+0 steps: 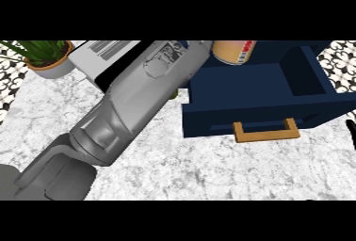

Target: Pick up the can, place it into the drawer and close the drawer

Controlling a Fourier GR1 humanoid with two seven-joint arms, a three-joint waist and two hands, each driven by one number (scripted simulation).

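A white and grey marbled tabletop (208, 169) fills most of the head view, with patterned black-and-white floor tiles showing past its left and right corners. At the far left stands a potted plant (46, 57) in a terracotta pot, and just beside it lies a white box (104, 52) with a grey striped top.

A navy blue drawer (250, 89) stands pulled open on the right, its inside bare and dark, and its front panel carries a wooden handle (266, 131) that faces the viewer.

The left forearm (132, 103) comes in from the lower left corner and runs steeply up to the top edge, crossing over the white box. Its wrist end reaches the top edge just left of the drawer. The left hand itself lies beyond that edge, so I cannot tell whether it is clenched, released or grasping anything.

The can (234, 51), tan with a red and white label, shows only in part at the top edge. It sits right beside the wrist end of the forearm, over the far left corner of the open drawer. Whether it hangs above the drawer or rests inside cannot be told.

A thin black sliver of the right hand (350, 134) shows at the right edge, near the drawer's front corner; its state cannot be told.
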